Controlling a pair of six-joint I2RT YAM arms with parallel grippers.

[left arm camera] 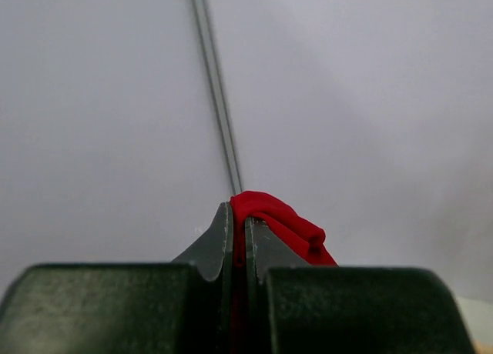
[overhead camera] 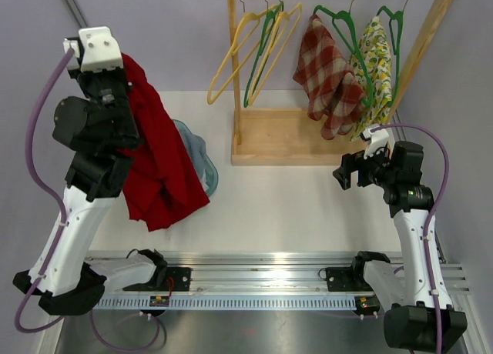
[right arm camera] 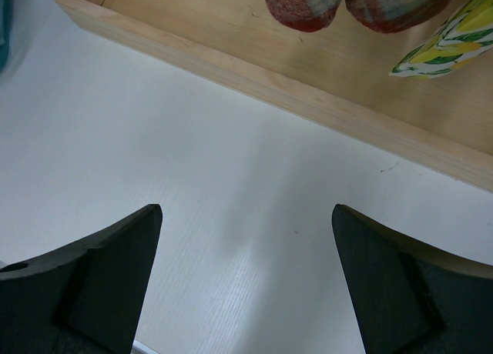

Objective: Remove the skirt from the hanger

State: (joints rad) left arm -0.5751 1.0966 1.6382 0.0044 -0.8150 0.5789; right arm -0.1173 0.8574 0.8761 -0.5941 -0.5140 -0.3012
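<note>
- One garment hangs free of the rack at the far left: the red skirt [overhead camera: 158,161], as I take it to be, dangles from the raised left arm with no hanger showing in it.
- Its top edge is pinched in the left gripper [left arm camera: 239,215], whose jaws are pressed narrow on a fold of red cloth, high above the table [overhead camera: 293,208].
- Just behind the skirt's lower half, a blue basin stands on the table; I cannot tell whether the two touch.
- Further right stands the wooden rack [overhead camera: 285,138], with a cluster of empty hangers [overhead camera: 271,15] on its rail, yellow and green.
- Beside those, a plaid garment [overhead camera: 327,73] and a lemon-print garment [overhead camera: 376,61] each hang on a green hanger.
- At the far right, the right gripper [right arm camera: 245,212] hovers low over bare table just in front of the rack's base, jaws spread wide and holding nothing.
- By my reckoning the main step is done, since the skirt is off its hanger and well apart from the rack.
- What seems left is to lower the skirt into the basin and let it go, with the right arm having no part in that.
</note>
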